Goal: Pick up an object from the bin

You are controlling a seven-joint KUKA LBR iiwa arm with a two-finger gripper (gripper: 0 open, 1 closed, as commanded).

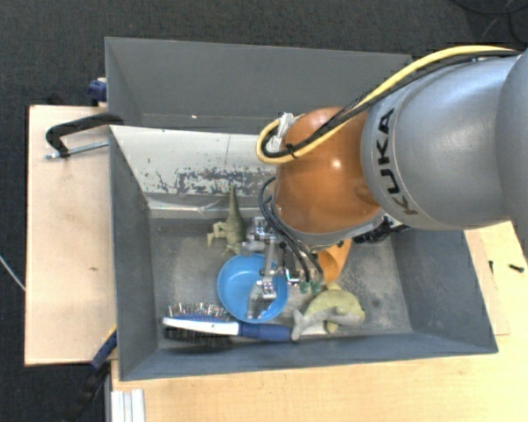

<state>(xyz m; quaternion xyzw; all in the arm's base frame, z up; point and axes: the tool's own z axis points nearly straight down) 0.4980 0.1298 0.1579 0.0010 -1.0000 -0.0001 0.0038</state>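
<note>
Hand [268, 299] hangs over the blue bowl [235, 284] (arm [458, 139] hides its upper part); spread or pressed together, cannot tell.

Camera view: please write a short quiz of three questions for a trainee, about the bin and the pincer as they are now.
1. True or false: the pincer is over the blue bowl.
2. What lies in the bin between the bowl and the view's lower edge? A) a brush with a blue handle; B) a red cup; C) a yellow banana.
3. Which toy lies beyond the bowl, toward the view's upper edge?

Key: 1 true; 2 A; 3 the green dinosaur.
</note>
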